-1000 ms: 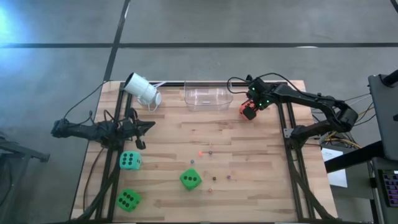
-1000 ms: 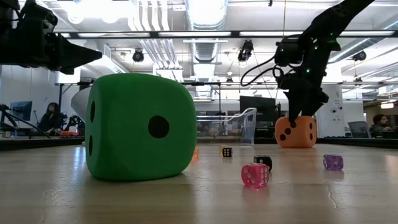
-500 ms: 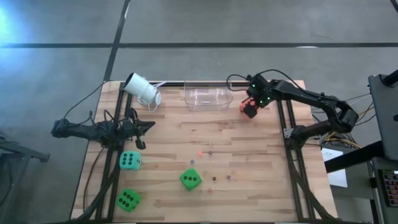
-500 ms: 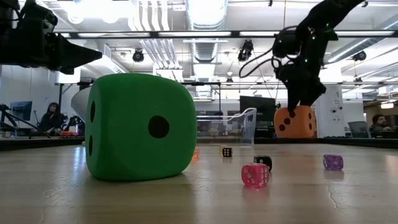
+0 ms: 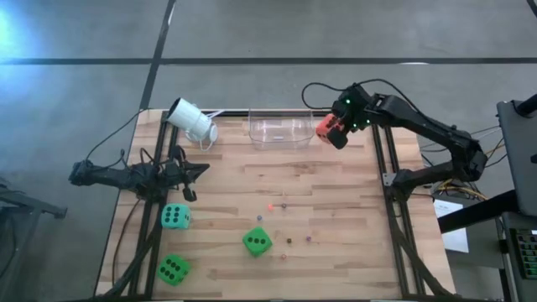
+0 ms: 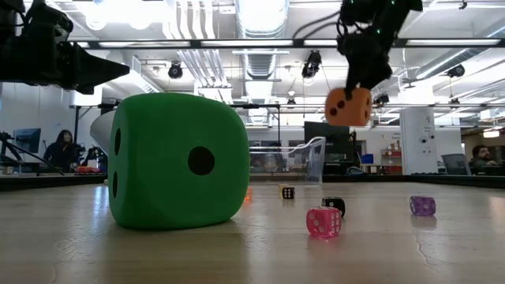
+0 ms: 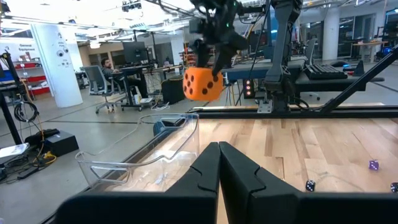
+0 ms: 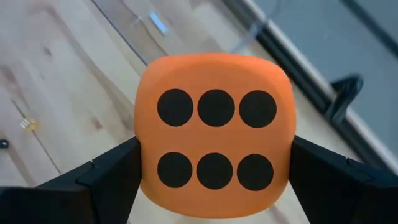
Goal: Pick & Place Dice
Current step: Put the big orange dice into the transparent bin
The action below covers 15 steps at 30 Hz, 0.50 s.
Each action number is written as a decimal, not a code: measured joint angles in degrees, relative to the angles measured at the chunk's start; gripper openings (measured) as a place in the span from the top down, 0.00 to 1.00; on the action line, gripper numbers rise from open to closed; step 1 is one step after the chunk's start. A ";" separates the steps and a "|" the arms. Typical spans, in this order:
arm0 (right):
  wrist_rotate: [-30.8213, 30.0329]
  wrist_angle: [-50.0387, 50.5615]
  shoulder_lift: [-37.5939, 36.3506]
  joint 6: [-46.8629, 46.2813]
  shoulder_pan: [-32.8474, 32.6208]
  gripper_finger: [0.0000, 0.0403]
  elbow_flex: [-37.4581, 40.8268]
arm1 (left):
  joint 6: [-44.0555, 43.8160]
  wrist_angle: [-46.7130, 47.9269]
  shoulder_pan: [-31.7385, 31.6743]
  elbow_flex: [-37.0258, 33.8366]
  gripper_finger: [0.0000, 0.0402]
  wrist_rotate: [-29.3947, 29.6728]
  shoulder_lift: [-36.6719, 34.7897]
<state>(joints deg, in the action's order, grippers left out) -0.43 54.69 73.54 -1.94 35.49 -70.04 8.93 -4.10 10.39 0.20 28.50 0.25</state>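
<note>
The orange-red die [image 5: 325, 127] hangs in the air beside the right end of the clear tub [image 5: 281, 132], with my right gripper [image 5: 334, 132] shut on it; its six-pip face [image 8: 214, 127] looks back at the wrist. Two green dice [image 5: 257, 242] [image 5: 174, 269] and a teal die [image 5: 175, 216] rest on the wooden table [image 5: 352, 252]. Several tiny dice [image 5: 285, 226] lie scattered mid-table. My left gripper [image 5: 201, 170] is shut, level above the table's left side, touching nothing. My right gripper pinches the orange-red die by two opposite side faces [image 8: 142, 168], one finger [image 8: 112, 174] on each side. The fingers come from above, slanting down. The die is lifted clear of the table [image 6: 348, 106], hanging below the fingers and slightly tilted.
A white cup [image 5: 193, 120] lies on its side at the far left corner. The clear tub stands at the far edge, middle. Tiny dice [image 6: 324, 222] [image 6: 422, 205] lie toward the near side. People sit in the room behind the table.
My right gripper has risen with the orange-red die, lifting it off the table and well clear of it. It has also drifted toward the far edge and a little left, toward the clear tub's right end. Its grip stayed the same.
</note>
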 joint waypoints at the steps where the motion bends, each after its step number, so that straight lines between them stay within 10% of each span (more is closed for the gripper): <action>1: 0.00 0.03 0.47 0.64 -0.24 0.15 -1.30 | 0.00 0.00 -0.01 -0.01 0.97 0.01 0.00; 15: 2.44 0.42 17.19 18.25 -1.14 0.15 -17.42 | 0.00 0.00 -0.01 -0.01 0.97 0.01 0.00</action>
<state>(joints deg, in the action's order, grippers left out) 2.02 55.11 90.73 16.31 34.35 -87.45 8.93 -4.10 10.38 0.19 28.51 0.25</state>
